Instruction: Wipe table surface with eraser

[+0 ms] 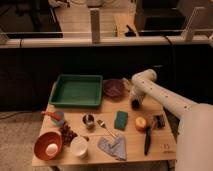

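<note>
The table surface (135,150) is a small top of pale wooden planks, crowded with items. My white arm comes in from the right and bends down at the table's back right. Its dark gripper (135,103) hangs just above the planks, between the purple bowl (113,88) and the table's right edge. A small dark block (159,121), possibly the eraser, lies near the right edge, in front of and to the right of the gripper. A green rectangular pad (120,120) lies flat mid-table, in front of and left of the gripper. Nothing shows in the gripper.
A green tray (76,91) fills the back left. An orange bowl (48,145), white cup (79,146), metal cup (88,119), spoon (106,127), grey cloth (113,146), orange fruit (140,123) and long black tool (148,140) take up the front. A dark rail wall stands behind.
</note>
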Robot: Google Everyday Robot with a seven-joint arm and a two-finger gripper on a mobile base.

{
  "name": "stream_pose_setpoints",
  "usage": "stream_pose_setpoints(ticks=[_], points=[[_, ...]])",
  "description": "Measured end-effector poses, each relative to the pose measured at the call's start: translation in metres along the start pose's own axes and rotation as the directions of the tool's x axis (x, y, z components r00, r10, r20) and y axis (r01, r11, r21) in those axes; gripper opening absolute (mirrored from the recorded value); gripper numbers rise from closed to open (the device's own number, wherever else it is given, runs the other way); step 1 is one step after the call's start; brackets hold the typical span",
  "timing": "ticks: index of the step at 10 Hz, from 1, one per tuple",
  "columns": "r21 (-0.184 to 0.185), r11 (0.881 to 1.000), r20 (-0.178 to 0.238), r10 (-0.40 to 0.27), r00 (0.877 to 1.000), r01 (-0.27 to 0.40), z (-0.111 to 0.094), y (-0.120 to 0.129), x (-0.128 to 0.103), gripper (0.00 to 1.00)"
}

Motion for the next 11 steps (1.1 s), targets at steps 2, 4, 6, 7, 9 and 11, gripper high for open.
stream_pose_setpoints(ticks=[2,4,6,7,9,11], points=[[0.001,0.999,-0.019,0.055,0.998,-0.055,-0.005,0.033,0.012,0.00],[-0.004,0.995,-0.031,0.102,0.994,-0.102,-0.011,0.063,0.015,0.00],[-0.006,0.993,-0.030,0.120,0.992,-0.120,-0.015,0.072,0.003,0.00],[-0.012,0.991,-0.030,0.131,0.991,-0.131,-0.020,0.083,-0.012,0.00],[-0.014,0.991,-0.030,0.133,0.991,-0.133,-0.025,0.092,-0.030,0.00],[-0.004,0.995,-0.027,0.104,0.994,-0.105,-0.032,0.082,-0.048,0.00]])
